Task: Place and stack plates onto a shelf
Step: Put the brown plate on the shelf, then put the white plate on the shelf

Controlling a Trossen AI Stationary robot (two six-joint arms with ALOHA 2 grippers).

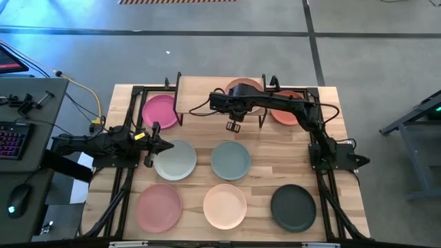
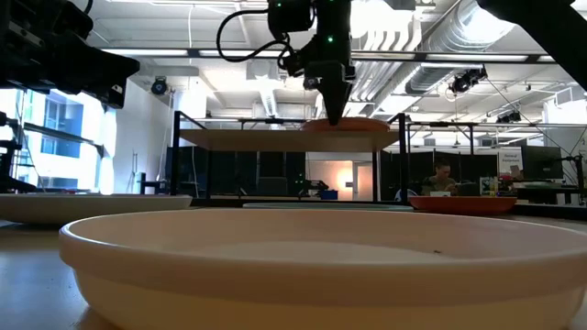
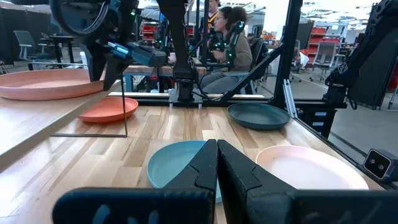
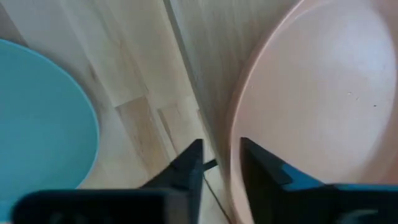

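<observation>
The shelf (image 1: 207,103) stands at the table's far side and carries the tan plate (image 1: 244,88). My right gripper (image 1: 234,127) points down at that plate's near rim (image 4: 235,149). It is narrowly open, one finger over the shelf's edge and one over the plate's inside. My left gripper (image 3: 216,163) is shut and hovers level by the left rim of the pale grey-white plate (image 1: 176,160). The hot pink plate (image 1: 160,110) lies left of the shelf and the orange plate (image 1: 286,111) right of it. Grey-teal (image 1: 230,160), dusty pink (image 1: 158,207), cream-peach (image 1: 224,205) and black (image 1: 293,207) plates lie flat on the table.
The shelf's thin black legs (image 3: 124,112) and black arm frames along both table sides (image 1: 127,131) border the working space. Bare wood shows between the two rows of plates. A person sits beyond the table (image 3: 233,50). A keyboard and mouse sit on a side desk (image 1: 10,141).
</observation>
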